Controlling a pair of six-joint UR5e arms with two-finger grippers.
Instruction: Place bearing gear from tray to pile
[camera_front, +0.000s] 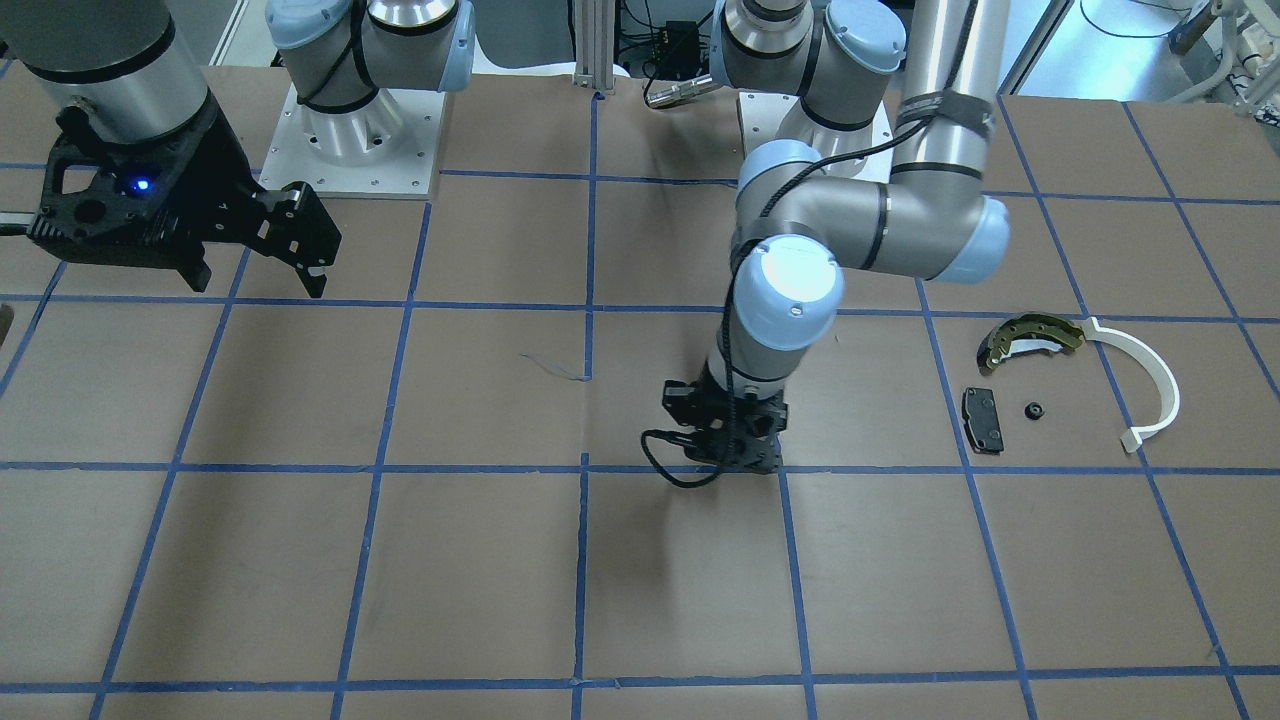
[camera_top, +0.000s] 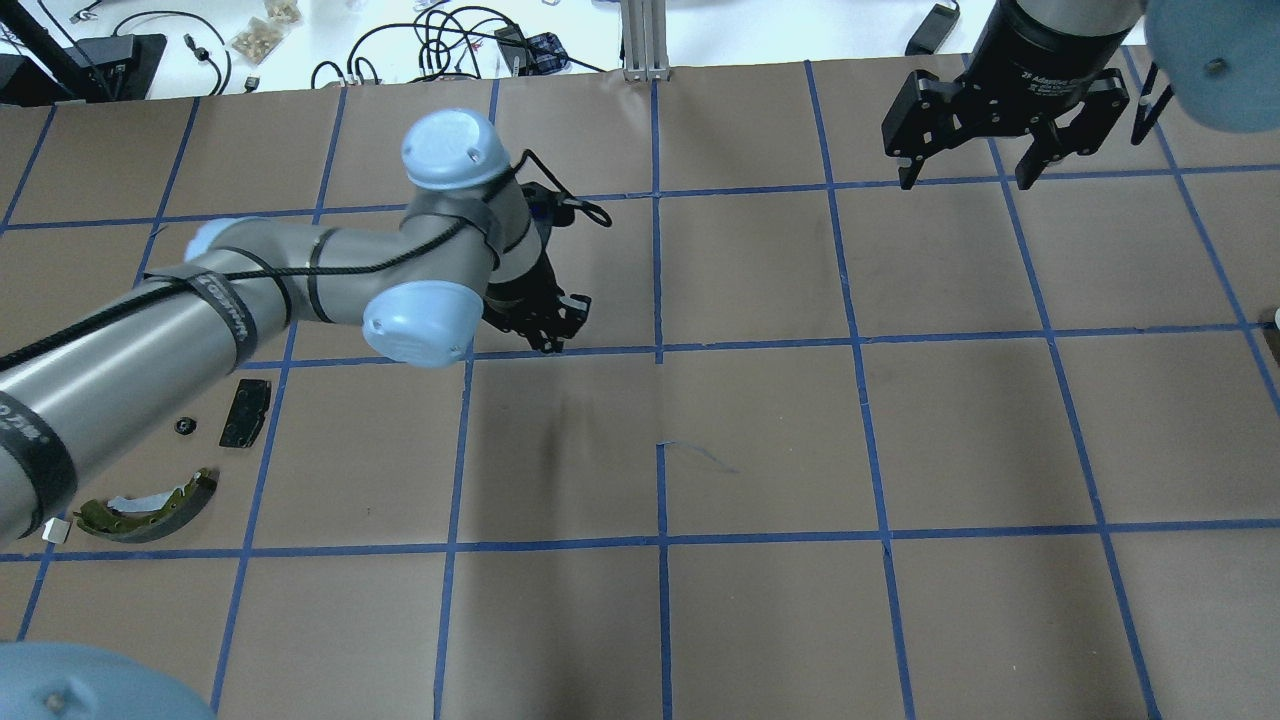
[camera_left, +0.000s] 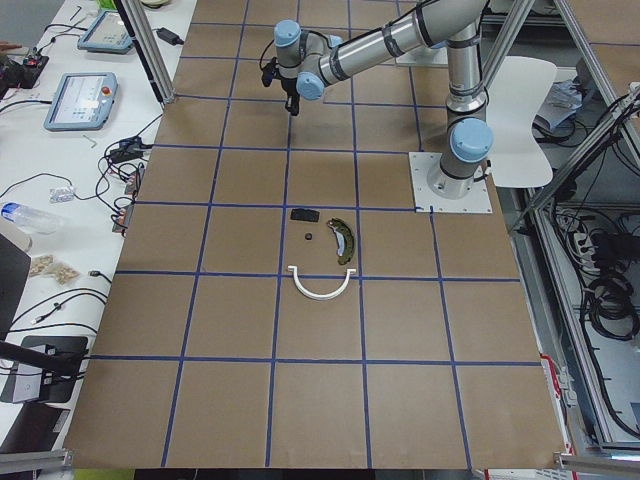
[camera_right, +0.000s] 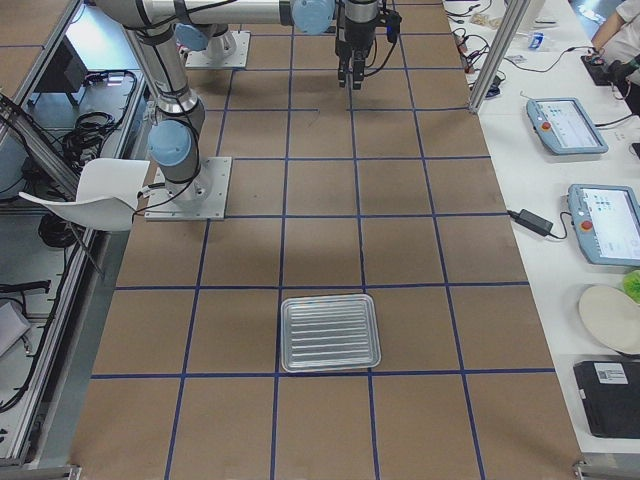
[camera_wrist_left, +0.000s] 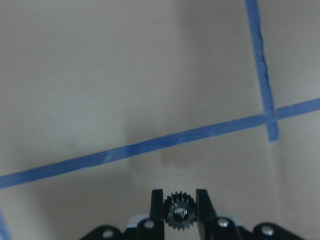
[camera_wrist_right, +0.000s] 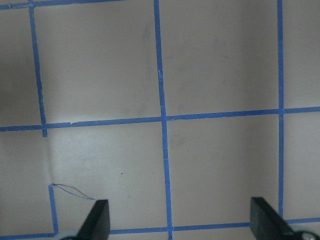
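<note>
You see silver-grey arm tubes (camera_top: 150, 340), pale blue joint caps (camera_front: 790, 280), a black cable (camera_top: 350, 266) strapped along the tube behind the left gripper (camera_wrist_left: 180, 197), a matte black right gripper (camera_top: 965, 178), a blue light (camera_front: 142, 184) behind its fingers

Nothing fancy here. The table (camera_right: 420, 250) is wrapped edge to edge in brown paper, and a grid of blue tape (camera_top: 660, 350) is laid over it. A white bench (camera_right: 545, 170) is parked along the operators' edge, with two teach pendants (camera_right: 566, 125) and a plate (camera_right: 610, 318) left on it. Cables (camera_top: 440, 25) are strewn there too. A white chair (camera_right: 100, 190) is tucked in at the robot-side edge. An aluminium post (camera_right: 494, 55) is stood by the bench. Soft shadows are thrown on the paper.
</note>
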